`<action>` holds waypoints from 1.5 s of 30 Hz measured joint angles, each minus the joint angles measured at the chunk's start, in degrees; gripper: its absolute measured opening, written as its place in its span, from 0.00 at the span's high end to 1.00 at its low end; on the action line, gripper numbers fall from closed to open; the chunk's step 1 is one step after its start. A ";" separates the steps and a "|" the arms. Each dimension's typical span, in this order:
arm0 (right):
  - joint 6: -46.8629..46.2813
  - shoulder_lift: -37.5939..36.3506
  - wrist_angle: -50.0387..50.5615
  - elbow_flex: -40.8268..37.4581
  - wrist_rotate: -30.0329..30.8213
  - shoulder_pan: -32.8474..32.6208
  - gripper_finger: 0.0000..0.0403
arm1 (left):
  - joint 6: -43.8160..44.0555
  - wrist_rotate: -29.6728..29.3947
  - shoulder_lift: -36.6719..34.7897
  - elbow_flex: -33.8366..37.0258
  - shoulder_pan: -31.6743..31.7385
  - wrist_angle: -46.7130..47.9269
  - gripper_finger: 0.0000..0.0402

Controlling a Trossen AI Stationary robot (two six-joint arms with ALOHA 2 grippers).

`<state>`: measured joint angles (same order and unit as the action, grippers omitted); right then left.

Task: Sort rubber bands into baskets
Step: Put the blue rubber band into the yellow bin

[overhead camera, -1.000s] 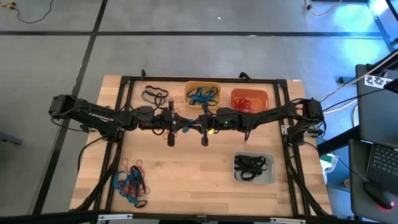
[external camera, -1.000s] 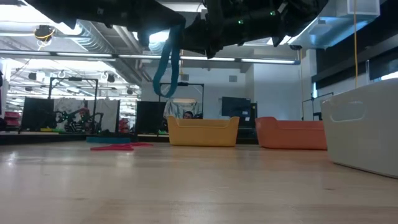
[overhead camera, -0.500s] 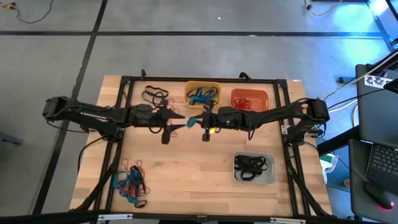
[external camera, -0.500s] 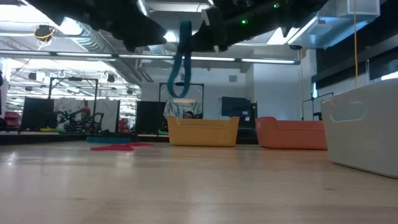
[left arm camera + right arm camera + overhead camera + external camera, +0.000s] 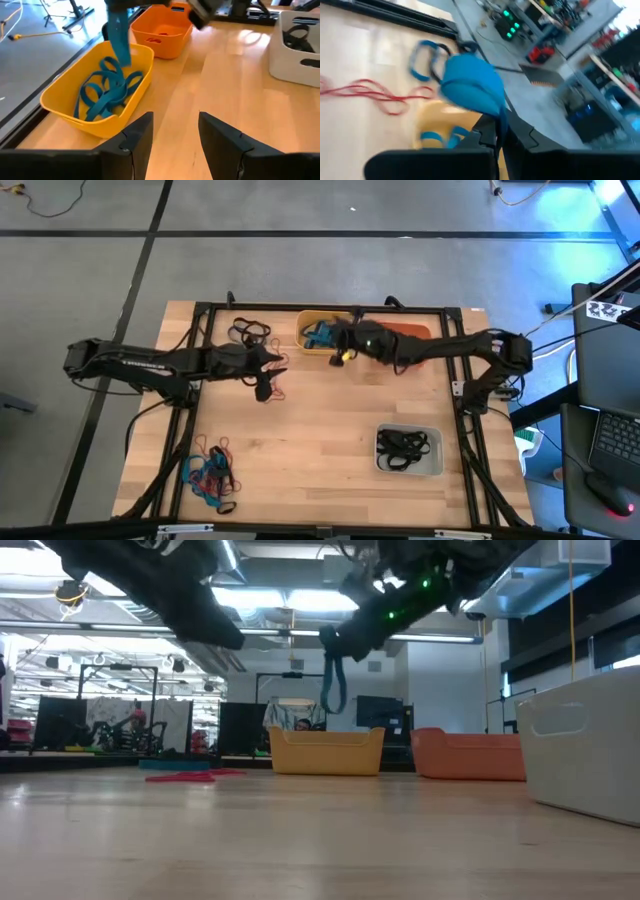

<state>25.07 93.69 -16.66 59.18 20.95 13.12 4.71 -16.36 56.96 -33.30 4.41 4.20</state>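
While it dangles as a limp loop above the near rim of the yellow tub, the wide blue rubber band (image 5: 333,683) is pinched at its top between the closed fingers of the right gripper (image 5: 337,347), which hangs over that small rounded yellow plastic basket (image 5: 61,89). Inside the yellow basket lies a tangle of more blue bands (image 5: 106,92). Just beside it stands the orange plastic basket (image 5: 172,27) holding thin red bands (image 5: 398,340), and well apart, nearer the front right of the table, the pale grey translucent basket (image 5: 432,461) holds black bands (image 5: 403,446).

The left gripper (image 5: 263,380) hovers over thin red bands beside the yellow basket, its two dark fingers (image 5: 136,137) spread apart with nothing between them.

On the light wooden table (image 5: 320,450), a few loose black bands (image 5: 248,333) lie at the back left, and a mixed heap of blue, red and black bands (image 5: 210,478) lies at the front left corner
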 joint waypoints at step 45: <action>-22.02 1.88 26.61 8.46 -8.02 8.27 0.61 | 3.05 -0.74 7.77 0.02 4.49 -0.11 0.61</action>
<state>3.05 95.57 9.95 67.64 12.93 21.39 7.76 -17.10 64.72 -33.28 8.90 4.09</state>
